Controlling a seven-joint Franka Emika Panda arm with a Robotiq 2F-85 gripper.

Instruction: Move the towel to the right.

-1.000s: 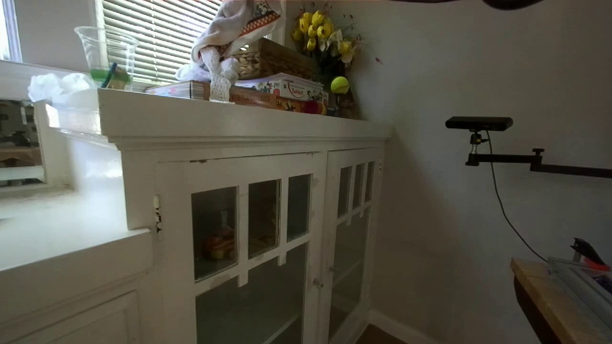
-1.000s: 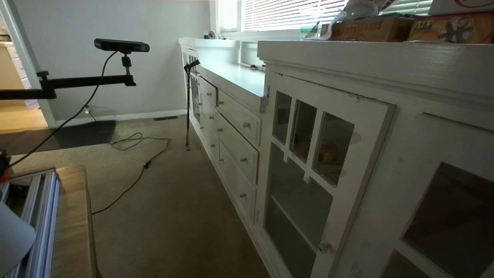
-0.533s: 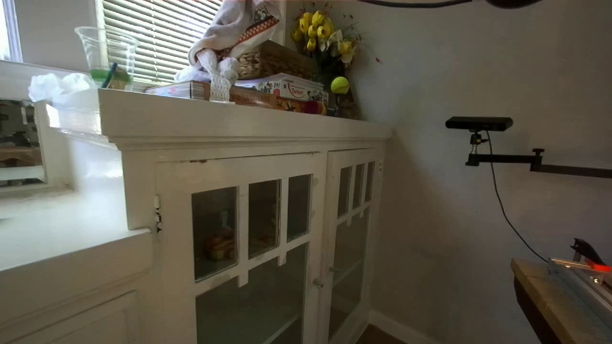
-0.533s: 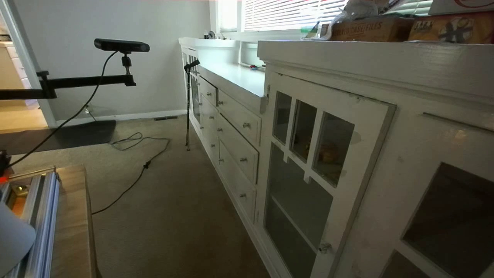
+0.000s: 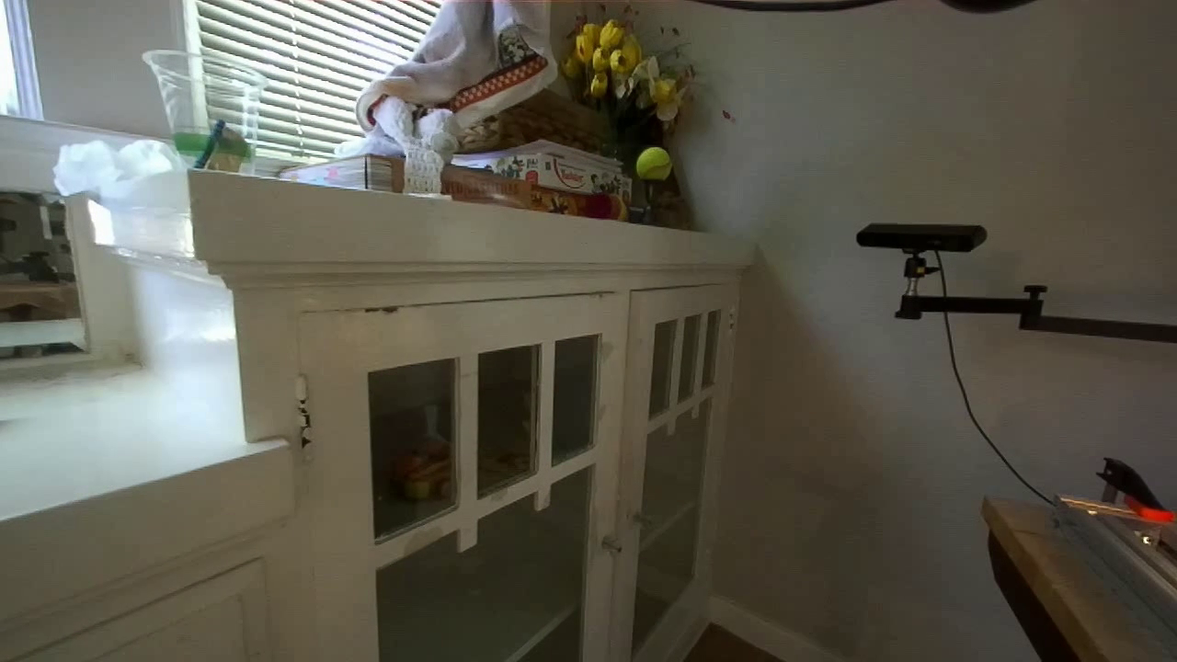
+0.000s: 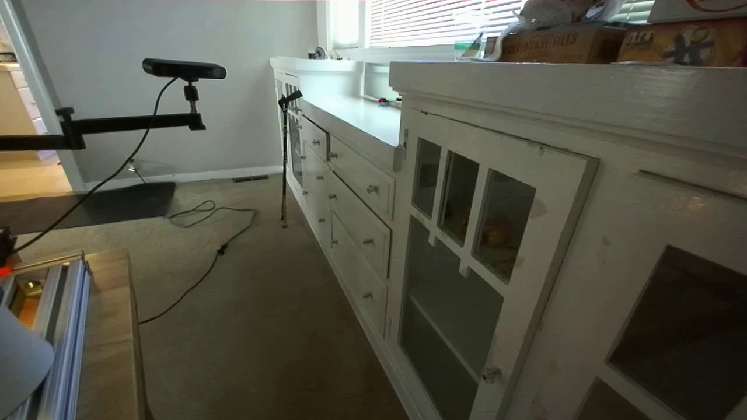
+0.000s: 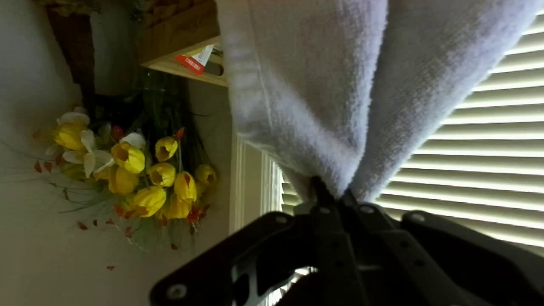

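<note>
Towel [image 7: 335, 85] hangs beneath the jaws, pinched tight.

Backlit blinds [image 5: 313, 74] hang above a white glass-doored cabinet [image 5: 614, 432], near a gray wall [image 5: 828, 405] and brown carpet [image 6: 251, 338]

In both exterior views we face roughly opposite ways along the same glass-fronted cabinet [image 5: 497, 504]; our inverted wrist view looks closely past the jaws at the towel [image 7: 327, 85].

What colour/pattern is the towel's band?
Red with small white checks on the band of the towel; it shows best in an exterior view.
</note>
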